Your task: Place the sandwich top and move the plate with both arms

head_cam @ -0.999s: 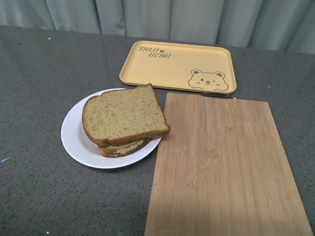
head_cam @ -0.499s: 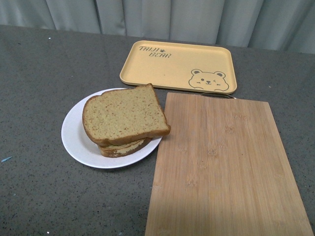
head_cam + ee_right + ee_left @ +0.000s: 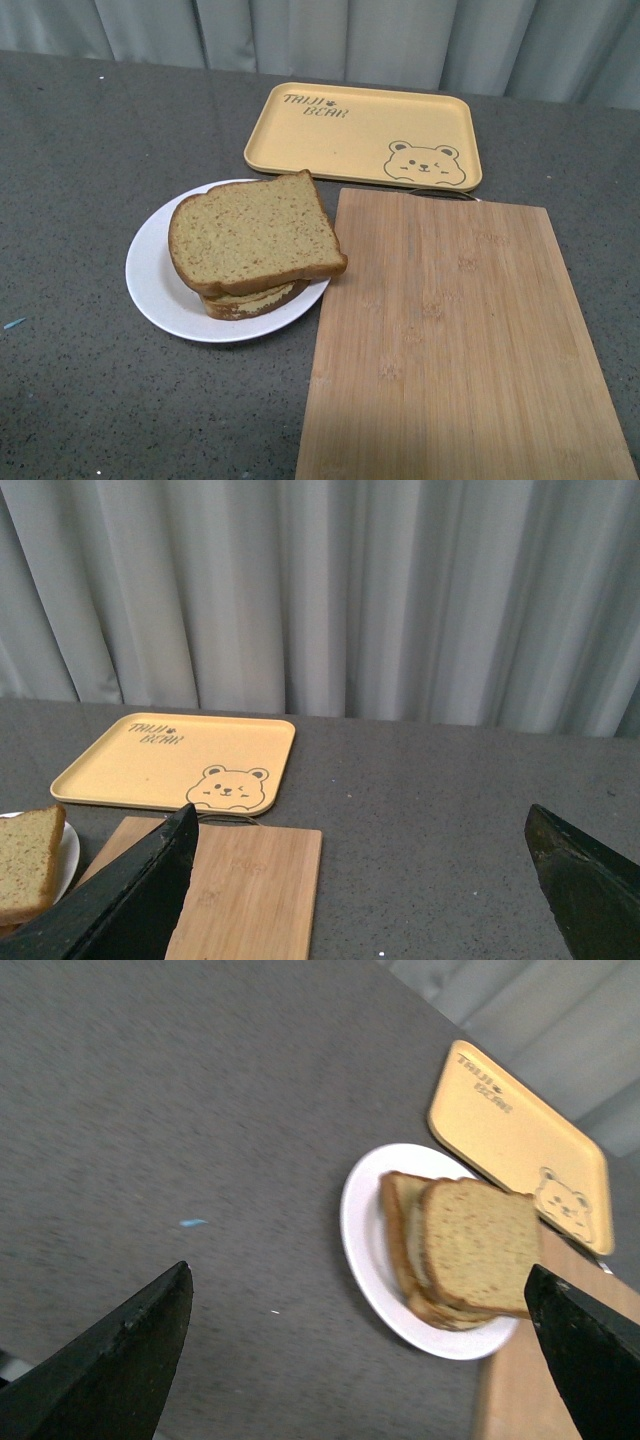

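Progress: the plate (image 3: pixel 150 275) carries the full stack. The sandwich top (image 3: pixel 250 235) already lies on the lower slices (image 3: pixel 250 300), slightly skewed, one corner overhanging the rim toward 3 o'clock. Judged from this, placing is done and the two-arm move of the plate is not yet begun.

Neither arm shows in the front view. Left gripper (image 3: pixel 357 1268) hangs well above the table, jaws spread wide with nothing between them, the plate in its sight. Right gripper (image 3: pixel 360 810) is likewise spread and empty, facing the curtain (image 3: pixel 400 600).

- **Table** (image 3: pixel 80 150): dark grey, finely speckled, matt.
- **Cutting board** (image 3: pixel 450 340): rectangular, pale bamboo with lengthwise grain, at 3 o'clock of the plate. Its edge is touching or just beside the rim; which one cannot be told.
- **Tray** (image 3: pixel 360 130): yellow, rounded corners, raised lip, bear drawing, at 12 o'clock of the board.
- **Plate**: round, plain white, smooth.
- **Sandwich top**: square, tan-brown, porous speckled crumb, darker crust.
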Robot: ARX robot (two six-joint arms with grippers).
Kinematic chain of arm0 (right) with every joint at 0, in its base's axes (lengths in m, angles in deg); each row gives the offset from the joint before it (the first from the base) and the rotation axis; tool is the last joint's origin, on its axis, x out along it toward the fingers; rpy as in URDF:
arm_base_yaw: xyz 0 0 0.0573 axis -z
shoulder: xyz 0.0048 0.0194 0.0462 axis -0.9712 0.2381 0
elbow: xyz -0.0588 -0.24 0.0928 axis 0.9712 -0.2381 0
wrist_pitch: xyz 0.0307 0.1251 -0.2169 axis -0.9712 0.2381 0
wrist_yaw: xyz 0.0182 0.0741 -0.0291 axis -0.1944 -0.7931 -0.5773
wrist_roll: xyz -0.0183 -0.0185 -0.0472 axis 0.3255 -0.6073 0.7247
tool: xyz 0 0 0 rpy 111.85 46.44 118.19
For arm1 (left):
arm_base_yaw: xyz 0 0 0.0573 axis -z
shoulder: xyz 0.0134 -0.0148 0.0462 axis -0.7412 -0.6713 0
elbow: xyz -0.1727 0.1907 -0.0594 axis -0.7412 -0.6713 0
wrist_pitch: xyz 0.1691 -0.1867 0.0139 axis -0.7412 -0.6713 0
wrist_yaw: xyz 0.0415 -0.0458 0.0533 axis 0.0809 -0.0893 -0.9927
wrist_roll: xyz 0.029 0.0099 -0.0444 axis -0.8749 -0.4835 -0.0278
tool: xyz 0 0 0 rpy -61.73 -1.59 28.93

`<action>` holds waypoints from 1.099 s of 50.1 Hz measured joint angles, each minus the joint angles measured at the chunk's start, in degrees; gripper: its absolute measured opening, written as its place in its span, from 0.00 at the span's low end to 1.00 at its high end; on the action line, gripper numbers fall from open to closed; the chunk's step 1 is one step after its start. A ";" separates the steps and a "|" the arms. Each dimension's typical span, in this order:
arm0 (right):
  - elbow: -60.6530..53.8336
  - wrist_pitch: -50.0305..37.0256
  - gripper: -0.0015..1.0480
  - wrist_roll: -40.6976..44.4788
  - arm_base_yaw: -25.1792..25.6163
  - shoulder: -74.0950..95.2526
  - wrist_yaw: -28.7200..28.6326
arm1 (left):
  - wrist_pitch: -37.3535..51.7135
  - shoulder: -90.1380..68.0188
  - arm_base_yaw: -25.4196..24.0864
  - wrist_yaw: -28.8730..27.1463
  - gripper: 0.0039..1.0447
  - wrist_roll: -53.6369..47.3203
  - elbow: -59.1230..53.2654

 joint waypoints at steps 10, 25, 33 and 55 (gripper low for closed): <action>0.00 0.00 0.91 0.00 0.00 0.00 0.02 | 18.75 -25.62 1.97 5.42 0.94 9.29 3.50; 0.00 0.00 0.91 0.00 0.00 0.00 0.02 | 35.12 -64.54 -1.75 16.90 0.94 16.15 12.52; 0.00 0.00 0.91 0.00 0.00 0.00 0.02 | 36.09 -73.02 -2.27 17.86 0.94 16.83 16.55; 0.00 0.00 0.91 0.00 0.00 0.00 0.02 | 39.87 -84.46 -2.80 21.27 0.69 23.82 22.12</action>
